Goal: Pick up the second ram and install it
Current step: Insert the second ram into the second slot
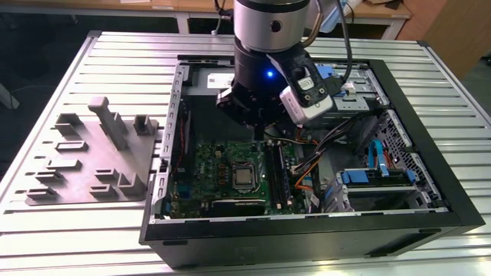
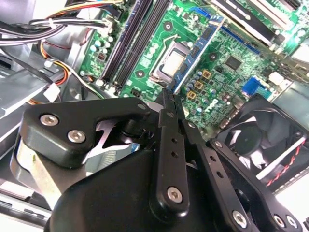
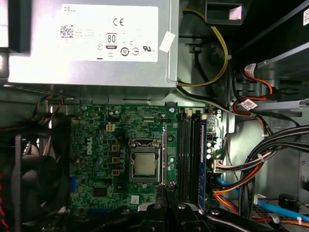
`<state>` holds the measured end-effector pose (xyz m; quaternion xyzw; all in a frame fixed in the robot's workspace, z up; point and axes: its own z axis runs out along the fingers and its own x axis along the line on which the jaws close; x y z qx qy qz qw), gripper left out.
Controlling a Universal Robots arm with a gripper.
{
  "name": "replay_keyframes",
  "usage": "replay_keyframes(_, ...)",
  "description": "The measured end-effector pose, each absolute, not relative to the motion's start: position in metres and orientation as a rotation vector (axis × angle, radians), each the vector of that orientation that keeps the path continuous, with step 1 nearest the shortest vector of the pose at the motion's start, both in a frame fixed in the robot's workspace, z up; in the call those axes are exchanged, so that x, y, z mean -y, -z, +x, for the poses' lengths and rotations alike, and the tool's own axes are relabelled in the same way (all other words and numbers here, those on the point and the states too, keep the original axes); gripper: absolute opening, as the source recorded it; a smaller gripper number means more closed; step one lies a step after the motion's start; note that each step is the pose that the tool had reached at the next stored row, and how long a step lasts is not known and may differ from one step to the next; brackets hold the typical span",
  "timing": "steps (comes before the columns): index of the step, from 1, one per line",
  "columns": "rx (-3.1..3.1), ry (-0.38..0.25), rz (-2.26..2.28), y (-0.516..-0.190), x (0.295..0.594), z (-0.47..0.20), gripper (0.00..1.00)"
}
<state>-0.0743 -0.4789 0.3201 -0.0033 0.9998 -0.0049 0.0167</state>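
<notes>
1. One gripper (image 2: 169,96), fingers pinching one second ram (image 2: 197,53) edge-on, just above the motherboard (image 3: 96,145), beside its silver chip (image 3: 146,164).
2. One grey tray (image 1: 84,167), well apart from the motherboard, on the slatted metal table (image 1: 77,241).

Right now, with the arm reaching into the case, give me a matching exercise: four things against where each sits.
1 second ram
2 grey tray
3 silver chip
4 power-supply box

A on the table, outside the case
B in the motherboard socket
C clamped in the gripper
D inside the case, beside the motherboard

Pairs: 1-C, 2-A, 3-B, 4-D
</notes>
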Motion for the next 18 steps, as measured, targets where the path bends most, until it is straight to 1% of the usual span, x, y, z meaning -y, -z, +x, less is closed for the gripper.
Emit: replay_keyframes(18, -3.108, 0.016, 0.011, -0.3159, 0.4789, -0.0638, 0.11)
